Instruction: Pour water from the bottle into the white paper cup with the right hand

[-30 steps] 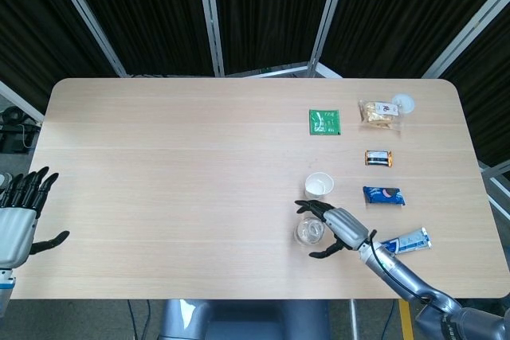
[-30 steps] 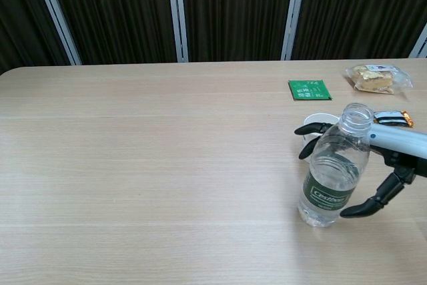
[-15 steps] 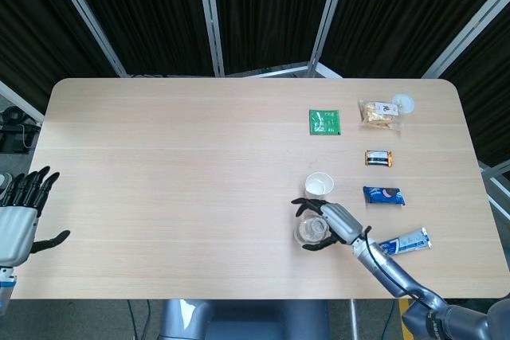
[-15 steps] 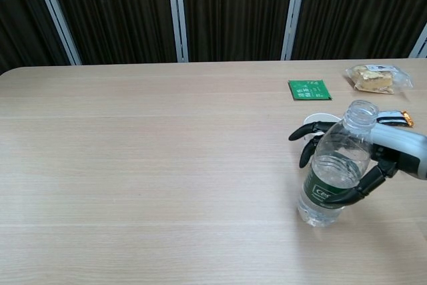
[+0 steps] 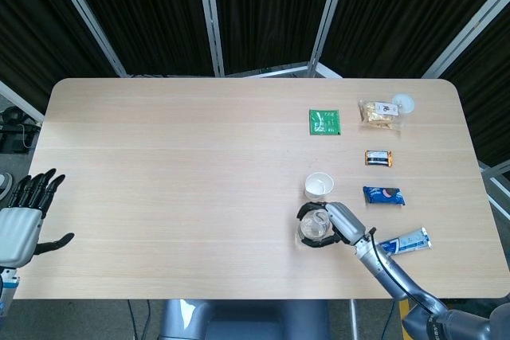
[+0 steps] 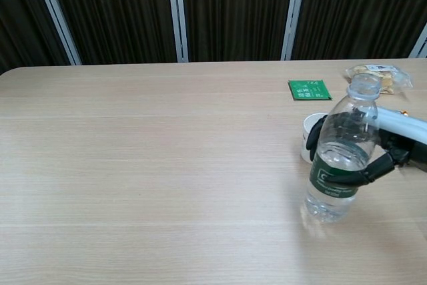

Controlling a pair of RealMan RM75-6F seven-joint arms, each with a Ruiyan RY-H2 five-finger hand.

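Big wood table (image 5: 199, 165) w/ dark curtains behind. Right hand (image 6: 373, 155) is wrapped around the clear water bottle (image 6: 340, 165), low right in chest view. White paper cup (image 6: 311, 137) sits just behind it. Left hand (image 5: 24, 220), far left edge, fingers spread, holding nothing.

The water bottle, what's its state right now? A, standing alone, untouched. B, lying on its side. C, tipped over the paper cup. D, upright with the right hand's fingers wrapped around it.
D: the water bottle stands upright with the right hand gripping its middle.
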